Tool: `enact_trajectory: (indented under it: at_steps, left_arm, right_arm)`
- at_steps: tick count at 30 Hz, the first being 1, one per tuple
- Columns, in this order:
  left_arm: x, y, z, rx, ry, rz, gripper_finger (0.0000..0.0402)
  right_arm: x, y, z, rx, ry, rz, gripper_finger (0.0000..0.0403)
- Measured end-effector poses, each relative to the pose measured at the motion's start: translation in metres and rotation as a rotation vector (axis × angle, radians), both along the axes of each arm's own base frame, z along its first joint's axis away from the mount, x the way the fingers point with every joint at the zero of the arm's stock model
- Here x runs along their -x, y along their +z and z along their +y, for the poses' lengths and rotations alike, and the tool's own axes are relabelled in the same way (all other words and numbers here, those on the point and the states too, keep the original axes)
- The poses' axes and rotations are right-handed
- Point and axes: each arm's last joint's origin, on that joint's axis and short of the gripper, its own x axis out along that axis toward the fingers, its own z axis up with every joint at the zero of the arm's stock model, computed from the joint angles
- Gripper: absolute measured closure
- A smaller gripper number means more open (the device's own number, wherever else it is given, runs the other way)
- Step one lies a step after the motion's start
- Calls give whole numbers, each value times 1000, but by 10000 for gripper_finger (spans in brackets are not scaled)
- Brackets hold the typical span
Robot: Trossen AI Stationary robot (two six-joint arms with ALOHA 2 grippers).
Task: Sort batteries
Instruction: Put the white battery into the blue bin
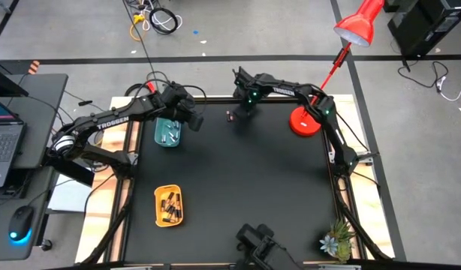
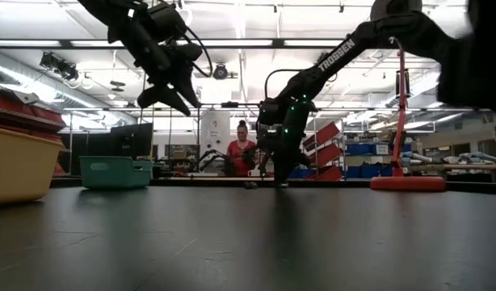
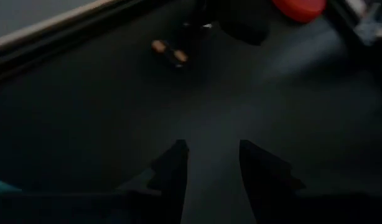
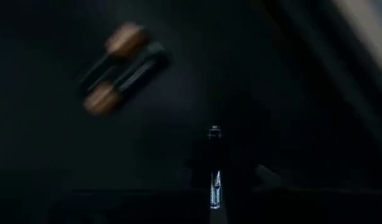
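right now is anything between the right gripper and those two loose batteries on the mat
Nothing visible. The right gripper is low over the bare mat, with the two loose batteries lying just beside it. The left gripper hovers apart, by the teal tray.

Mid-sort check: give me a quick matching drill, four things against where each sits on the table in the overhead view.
Things:
1. teal tray
2. yellow tray
3. loose batteries
4. red lamp base

Places:
A. near the table's right edge, far side
B. under the left end effector, far left
C. beside the right end effector, far middle
D. left side, nearer edge

Pairs: 1-B, 2-D, 3-C, 4-A
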Motion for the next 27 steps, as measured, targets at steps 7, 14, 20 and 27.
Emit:
enact_trajectory:
  at_steps: [7, 14, 20, 27]
  left_arm:
    - [-5, 5, -1, 38, -82, -95, 250]
    - [-6, 6, -1, 32, -83, -110, 250]
    - [-6, 6, -1, 29, -80, -108, 250]
    - [-5, 5, 0, 14, -62, -97, 250]
  right_arm:
    - [-1, 43, 7, 37, 43, -124, 401]
    - [3, 60, 16, -1, 119, -166, 397]
    - [0, 44, 50, -71, 378, -65, 313]
    - [-24, 24, 120, -57, 531, 64, 234]
